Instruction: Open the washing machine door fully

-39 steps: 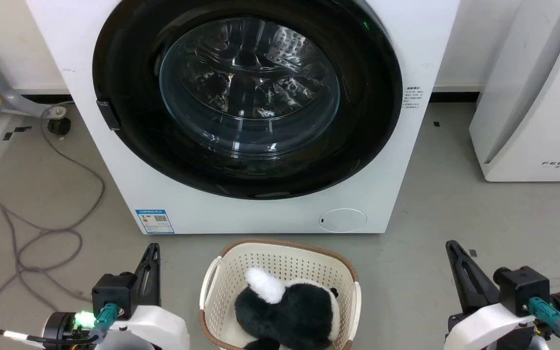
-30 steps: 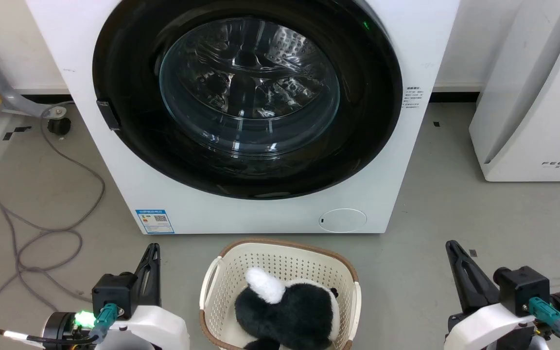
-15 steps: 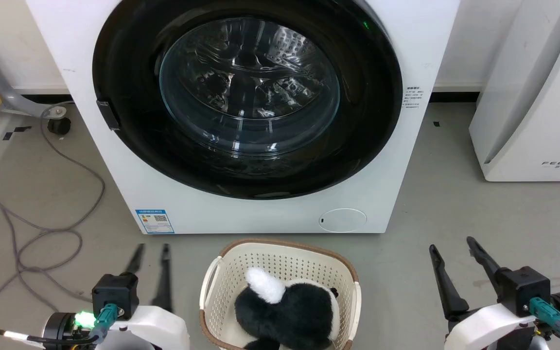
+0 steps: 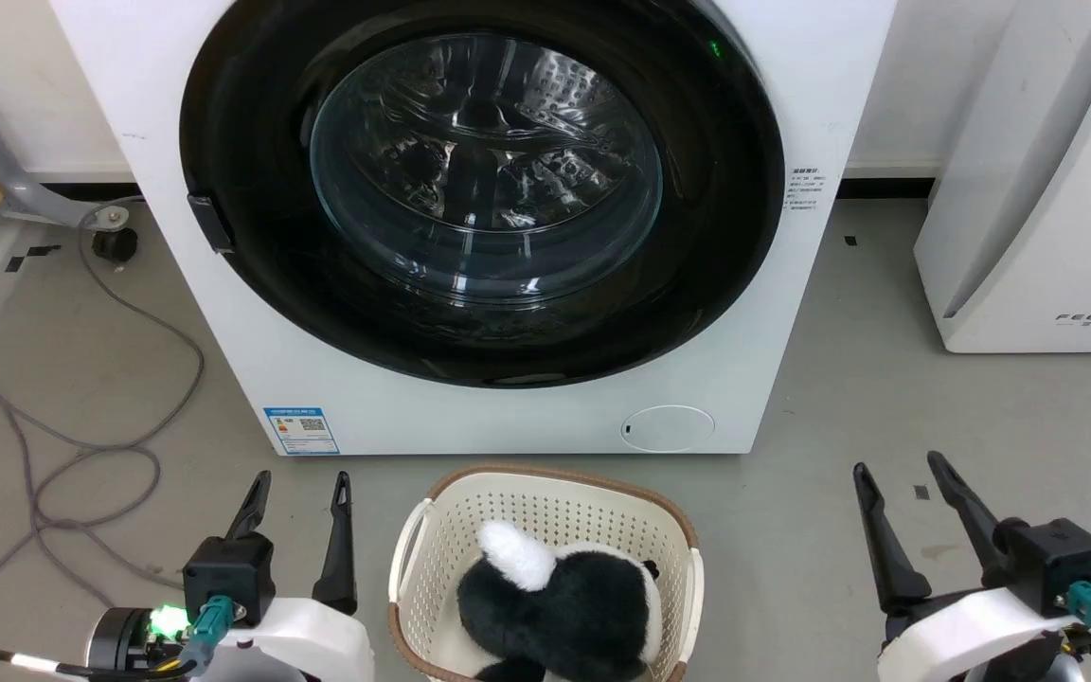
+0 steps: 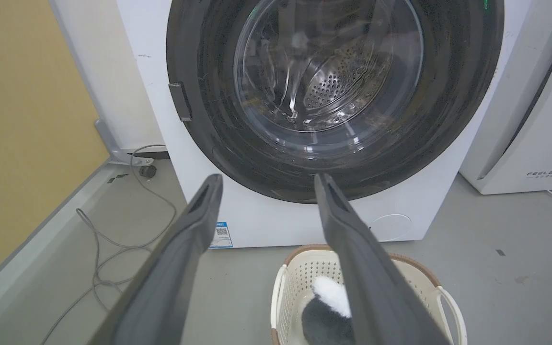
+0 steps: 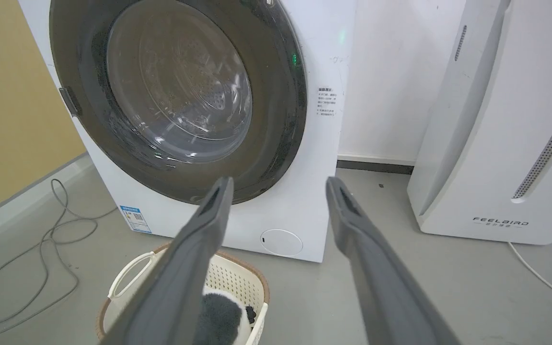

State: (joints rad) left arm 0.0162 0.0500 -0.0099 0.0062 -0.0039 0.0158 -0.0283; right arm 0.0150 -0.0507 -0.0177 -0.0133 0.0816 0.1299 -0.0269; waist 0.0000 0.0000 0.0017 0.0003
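Washing machine door point(image 4: 481, 185), shut flush against the white washing machine point(image 4: 508, 421), lies ahead of and above both hands, with a small dark tab point(image 4: 211, 224) on its left edge. Left hand point(image 4: 302, 481) sits nearer that tab than right hand point(image 4: 898, 466). Both have fingers spread apart, holding nothing, either side of a basket point(image 4: 432, 530) on the floor point(image 4: 886, 360).

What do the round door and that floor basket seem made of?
The washing machine door: likely glossy black plastic, given its sheen, around a clear, reflective window, apparently glass. The basket: seemingly matte cream plastic, moulded with small holes, brown rim.
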